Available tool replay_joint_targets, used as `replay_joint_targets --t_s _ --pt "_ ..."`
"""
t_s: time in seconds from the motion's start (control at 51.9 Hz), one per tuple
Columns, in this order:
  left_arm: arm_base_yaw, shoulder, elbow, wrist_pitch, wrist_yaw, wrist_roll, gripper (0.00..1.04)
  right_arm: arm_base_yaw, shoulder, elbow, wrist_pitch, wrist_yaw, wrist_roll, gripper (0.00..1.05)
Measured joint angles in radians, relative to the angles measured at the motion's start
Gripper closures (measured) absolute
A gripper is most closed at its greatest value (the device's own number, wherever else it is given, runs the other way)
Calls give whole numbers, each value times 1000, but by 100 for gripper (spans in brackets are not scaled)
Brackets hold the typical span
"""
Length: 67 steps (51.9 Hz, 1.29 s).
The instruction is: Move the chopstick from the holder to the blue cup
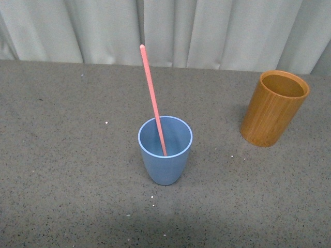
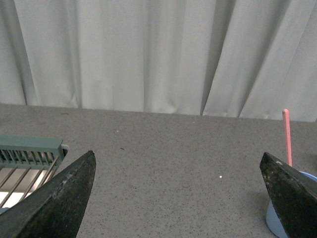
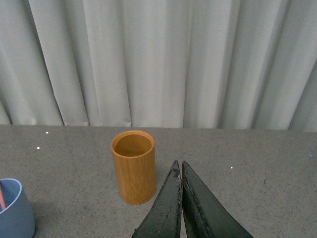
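The salmon-pink chopstick (image 1: 153, 101) stands in the blue cup (image 1: 165, 164) at the table's middle, leaning back and left with its tip well above the rim. The orange-brown holder (image 1: 272, 109) stands upright to the right, its inside looking empty. Neither arm shows in the front view. In the left wrist view my left gripper (image 2: 178, 161) is open with only table between its fingers; the chopstick (image 2: 287, 138) and a bit of the blue cup (image 2: 273, 220) show beside one finger. In the right wrist view my right gripper (image 3: 179, 164) is shut on nothing, near the holder (image 3: 133, 167); the blue cup (image 3: 15, 210) shows at the lower left edge.
A grey speckled table (image 1: 67, 155) carries both cups, with a pale curtain (image 1: 207, 31) hanging behind it. A grey-green slatted rack (image 2: 27, 156) shows at one edge of the left wrist view. Small white specks dot the tabletop.
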Motion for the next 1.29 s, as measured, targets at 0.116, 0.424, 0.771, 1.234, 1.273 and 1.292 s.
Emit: replay_joint_targets --t_s 0.116,0.424,0.771,1.234,1.273,1.292 --pt "0 0 0 0 0 0 7 0 0 0 0 0 0 104" --pt "0 0 0 0 0 0 7 0 0 0 0 0 -1 65" --pt "0 0 0 0 0 0 7 0 0 0 0 0 -1 10" --pt "0 0 0 0 0 0 7 0 0 0 0 0 -1 10" --pt "0 0 0 0 0 0 7 0 0 0 0 0 -1 10" --pt "0 0 0 0 0 0 7 0 0 0 0 0 -1 10"
